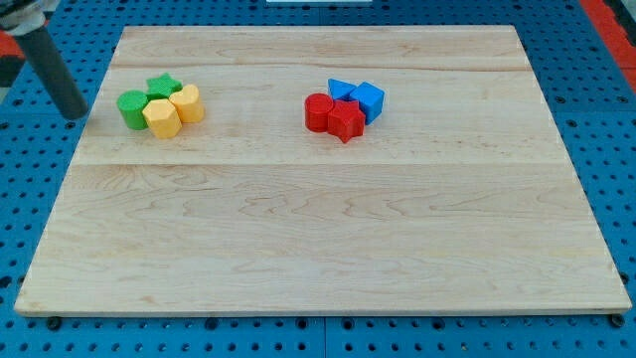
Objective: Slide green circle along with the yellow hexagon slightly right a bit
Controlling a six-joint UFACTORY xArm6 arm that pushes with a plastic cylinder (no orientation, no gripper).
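The green circle [131, 107] sits at the upper left of the wooden board [318, 229], touching the yellow hexagon [161, 117] on its right. A green star [162, 87] and a second yellow block [187, 102] are packed against them. My tip [75, 113] is to the left of the green circle, just off the board's left edge, with a gap between it and the block.
A second cluster lies at the upper middle: a red circle [318, 111], a red star [346, 121], a blue triangle [341, 89] and a blue cube [368, 99]. A blue pegboard [616, 149] surrounds the board.
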